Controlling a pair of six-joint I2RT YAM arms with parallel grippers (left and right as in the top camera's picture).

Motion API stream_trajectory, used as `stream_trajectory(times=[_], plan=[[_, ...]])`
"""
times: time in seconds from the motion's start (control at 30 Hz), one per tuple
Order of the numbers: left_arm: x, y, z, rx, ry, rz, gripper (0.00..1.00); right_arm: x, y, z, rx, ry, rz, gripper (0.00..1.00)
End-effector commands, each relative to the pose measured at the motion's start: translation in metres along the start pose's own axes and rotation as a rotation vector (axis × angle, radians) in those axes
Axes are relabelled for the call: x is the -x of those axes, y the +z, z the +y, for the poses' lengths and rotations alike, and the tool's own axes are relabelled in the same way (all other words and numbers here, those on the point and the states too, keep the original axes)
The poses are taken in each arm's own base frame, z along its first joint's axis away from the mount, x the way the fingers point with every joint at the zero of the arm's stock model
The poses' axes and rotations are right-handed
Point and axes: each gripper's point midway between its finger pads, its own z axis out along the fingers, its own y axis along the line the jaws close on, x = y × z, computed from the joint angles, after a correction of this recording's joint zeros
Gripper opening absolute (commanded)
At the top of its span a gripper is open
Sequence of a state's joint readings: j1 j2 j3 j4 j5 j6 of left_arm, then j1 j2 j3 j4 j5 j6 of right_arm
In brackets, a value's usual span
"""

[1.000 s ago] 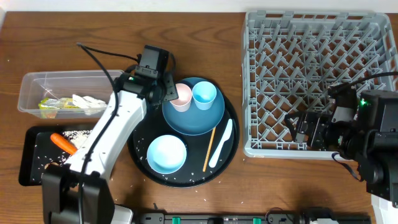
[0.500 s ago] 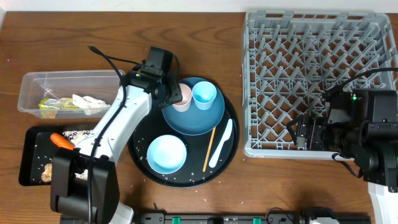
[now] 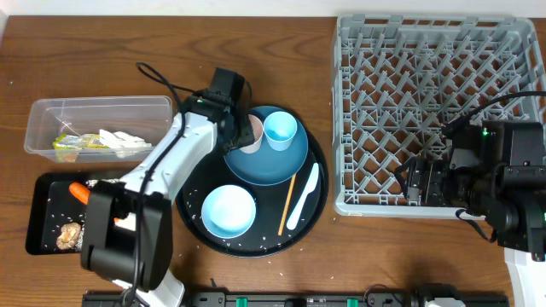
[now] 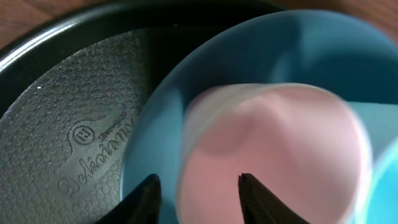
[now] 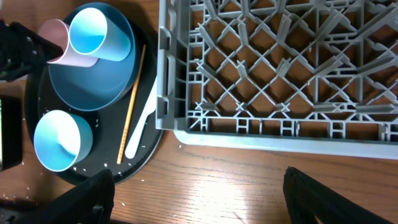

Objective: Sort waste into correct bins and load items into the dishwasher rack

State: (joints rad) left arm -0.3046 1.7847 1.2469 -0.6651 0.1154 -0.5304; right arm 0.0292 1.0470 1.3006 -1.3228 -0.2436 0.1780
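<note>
By the rack (image 3: 435,111)'s front edge the right tool (image 5: 199,193) hangs spread wide and empty. The left arm (image 3: 166,166) reaches slantwise across the round tray (image 3: 264,239) to the plate (image 3: 269,166). There the left tool (image 4: 199,186) stands open at the pink cup (image 4: 280,143), the near rim between its fingers.

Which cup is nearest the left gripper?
The pink cup, left of the light blue cup on the plate. The left gripper is open across its rim; the light blue cup sits farther off.
</note>
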Motion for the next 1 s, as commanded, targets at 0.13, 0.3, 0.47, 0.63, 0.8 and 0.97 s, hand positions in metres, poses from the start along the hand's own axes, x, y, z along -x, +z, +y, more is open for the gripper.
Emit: stream_trajectory(times=[0.13,0.3,0.47,0.63,0.8,0.97], plan=[[0.016,-0.005,0.0,0.008,-0.011,-0.06,0.31,0.0,-0.001,-0.002,-0.01,-0.008,-0.001,0.83],[0.02,-0.013,0.0,-0.004,-0.015,-0.081,0.3,-0.001,-0.001,-0.002,-0.011,-0.006,0.004,0.83],[0.019,-0.013,0.0,-0.004,-0.016,-0.081,0.14,-0.002,-0.001,-0.003,-0.011,-0.005,0.008,0.84],[0.019,-0.013,0.0,-0.004,-0.016,-0.08,0.06,-0.005,-0.001,-0.003,-0.013,-0.003,0.019,0.84],[0.026,-0.023,0.001,-0.015,0.016,-0.107,0.06,-0.003,-0.001,-0.003,-0.012,-0.004,0.013,0.85],[0.041,-0.061,0.014,-0.033,0.066,-0.186,0.06,0.003,-0.001,0.015,0.087,-0.077,-0.008,0.77]])
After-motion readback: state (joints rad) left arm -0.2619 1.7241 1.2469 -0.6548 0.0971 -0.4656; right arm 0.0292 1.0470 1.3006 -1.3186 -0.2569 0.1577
